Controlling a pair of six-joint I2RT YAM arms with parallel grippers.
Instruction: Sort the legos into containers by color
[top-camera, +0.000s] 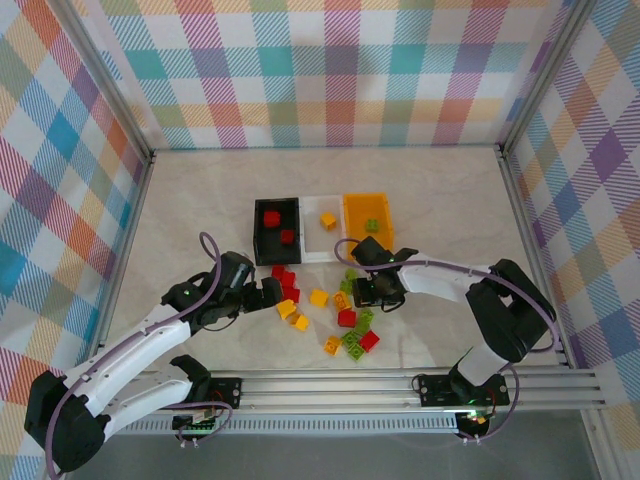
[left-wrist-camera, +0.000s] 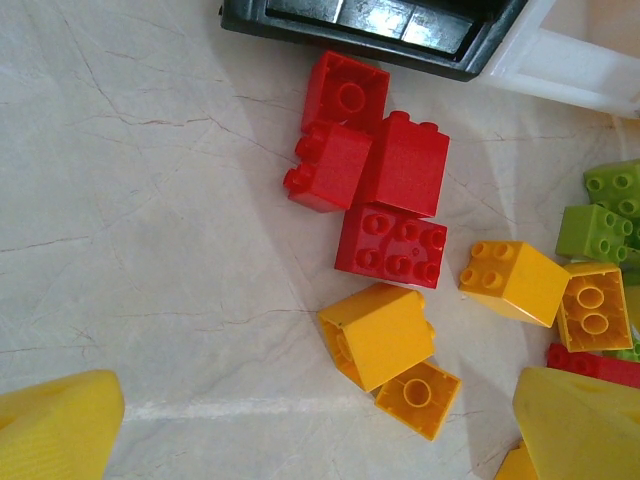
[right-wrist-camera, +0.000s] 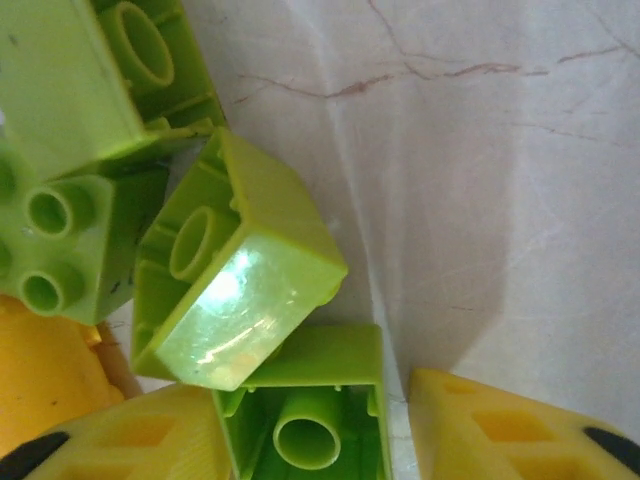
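Loose legos lie in front of three bins: the black bin (top-camera: 262, 240) holds red bricks, the white bin (top-camera: 316, 250) a yellow one, the orange-yellow bin (top-camera: 352, 216) a green one. My left gripper (top-camera: 268, 294) is open low over the table. Its fingers (left-wrist-camera: 55, 425) straddle two yellow-orange bricks (left-wrist-camera: 380, 335) without touching them, and a red cluster (left-wrist-camera: 385, 200) lies just beyond. My right gripper (right-wrist-camera: 310, 445) is open around a lime green brick (right-wrist-camera: 305, 415) lying hollow side up. One finger (right-wrist-camera: 130, 440) touches it; the other (right-wrist-camera: 520, 430) stands a little apart. A second green brick (right-wrist-camera: 235, 270) leans on it.
More green bricks (right-wrist-camera: 70, 130) crowd the left of the right wrist view. Red, yellow and green bricks (top-camera: 350, 330) are scattered between the arms. Plaid walls enclose the table (top-camera: 450, 200), with a metal rail (top-camera: 330, 385) at the near edge.
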